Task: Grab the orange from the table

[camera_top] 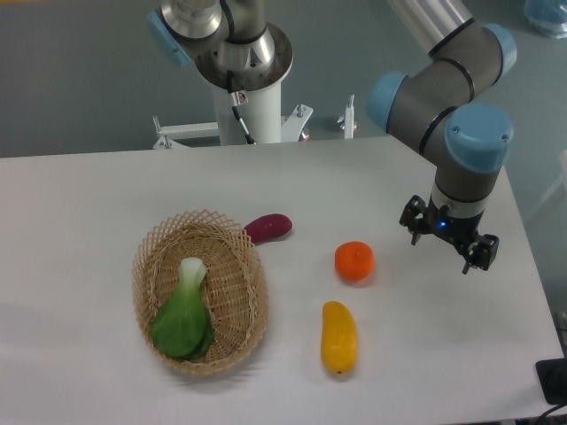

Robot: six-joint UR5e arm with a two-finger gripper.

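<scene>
The orange (354, 261) is a small round bright fruit resting on the white table (106, 195), right of centre. My gripper (447, 243) hangs to the right of the orange, a hand's width away and well above the tabletop. Its two black fingers are spread apart with nothing between them. The orange is untouched and fully in view.
An elongated yellow-orange fruit (339, 336) lies just in front of the orange. A purple oblong vegetable (268, 227) lies to its left, beside a woven basket (230, 332) holding a green leafy vegetable (184, 314). The table's right edge runs close behind the gripper.
</scene>
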